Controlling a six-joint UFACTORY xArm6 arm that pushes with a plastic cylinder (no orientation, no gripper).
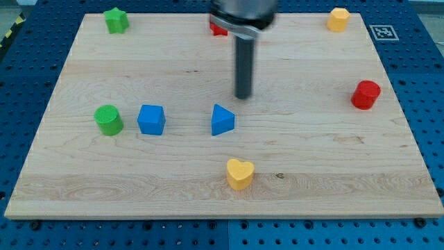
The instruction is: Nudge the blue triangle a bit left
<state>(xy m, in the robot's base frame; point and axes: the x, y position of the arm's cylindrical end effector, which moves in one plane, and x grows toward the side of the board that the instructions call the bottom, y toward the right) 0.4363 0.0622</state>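
Observation:
The blue triangle (222, 120) lies on the wooden board (312, 160) a little left of the board's middle. My tip (243, 96) is the lower end of the dark rod that comes down from the view's top. It stands just above and to the right of the blue triangle, a short gap away and not touching it. A blue cube (151, 119) lies to the triangle's left.
A green cylinder (109, 120) sits left of the blue cube. A yellow heart (240, 173) lies below the triangle. A green star (116, 20) is at top left, a yellow block (338, 19) at top right, a red block (365, 94) at right. A red block (218, 28) is partly hidden behind the arm.

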